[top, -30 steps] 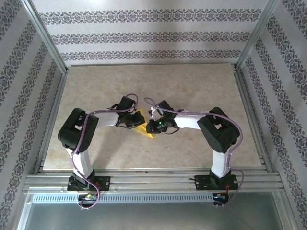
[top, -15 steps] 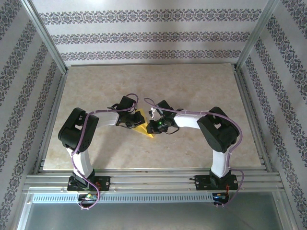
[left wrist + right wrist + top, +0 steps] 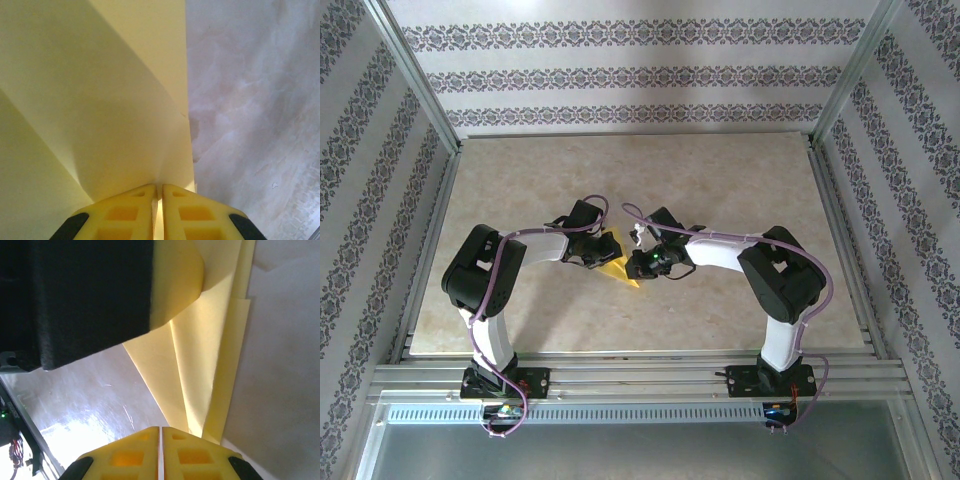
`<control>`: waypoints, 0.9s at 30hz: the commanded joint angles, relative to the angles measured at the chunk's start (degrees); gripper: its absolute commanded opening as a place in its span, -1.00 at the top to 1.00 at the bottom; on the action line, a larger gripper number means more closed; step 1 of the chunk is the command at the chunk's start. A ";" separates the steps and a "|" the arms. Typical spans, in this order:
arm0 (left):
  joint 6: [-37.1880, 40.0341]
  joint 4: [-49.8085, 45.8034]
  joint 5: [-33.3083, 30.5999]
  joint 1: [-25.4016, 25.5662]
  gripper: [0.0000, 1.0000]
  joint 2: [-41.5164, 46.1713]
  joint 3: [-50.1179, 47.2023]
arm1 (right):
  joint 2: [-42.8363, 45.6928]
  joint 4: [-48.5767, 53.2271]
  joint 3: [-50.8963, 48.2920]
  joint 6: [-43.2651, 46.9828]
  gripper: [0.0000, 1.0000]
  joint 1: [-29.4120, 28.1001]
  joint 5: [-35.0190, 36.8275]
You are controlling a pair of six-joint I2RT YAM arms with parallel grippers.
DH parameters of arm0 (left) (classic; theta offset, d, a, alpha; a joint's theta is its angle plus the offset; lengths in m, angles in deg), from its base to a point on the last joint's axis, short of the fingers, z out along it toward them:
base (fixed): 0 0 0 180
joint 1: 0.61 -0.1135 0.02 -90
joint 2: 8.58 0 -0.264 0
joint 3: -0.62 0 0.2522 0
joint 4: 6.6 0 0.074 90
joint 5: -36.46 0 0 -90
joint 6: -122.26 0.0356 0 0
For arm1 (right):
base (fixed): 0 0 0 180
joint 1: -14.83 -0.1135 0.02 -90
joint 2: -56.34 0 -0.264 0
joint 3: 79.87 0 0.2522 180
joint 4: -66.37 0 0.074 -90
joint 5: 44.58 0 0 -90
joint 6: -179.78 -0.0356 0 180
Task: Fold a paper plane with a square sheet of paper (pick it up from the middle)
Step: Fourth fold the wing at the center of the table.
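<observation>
Arms, two in number, both bent at the elbow and reaching inward so that their wrists nearly meet over the middle of the beige marbled worktop. Between them is one creased sheet of thin yellow paper, partly folded into overlapping layers, with a pointed corner towards the near edge. The left tool approaches the sheet from the left. In the left wrist view, its two yellow fingers are pressed almost together, with their tips on the sheet, close to its edge. The paper rises from there as a broad panel with one diagonal crease. The right tool comes in from the right. In the right wrist view, its fingers are closed at the narrow end of three stacked folds. Whether they actually clamp the paper cannot be told.
</observation>
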 commanded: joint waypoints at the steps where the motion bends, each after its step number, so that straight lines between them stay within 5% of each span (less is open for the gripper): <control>1: 0.37 -5.28 -3.36 -0.48 0.72 -2.61 -0.19 | -1.29 2.08 0.12 1.48 0.75 -0.61 0.17; 27: 0.21 -6.88 -3.75 -0.44 0.71 -3.49 0.26 | -2.33 4.13 -0.40 1.91 0.75 0.49 3.90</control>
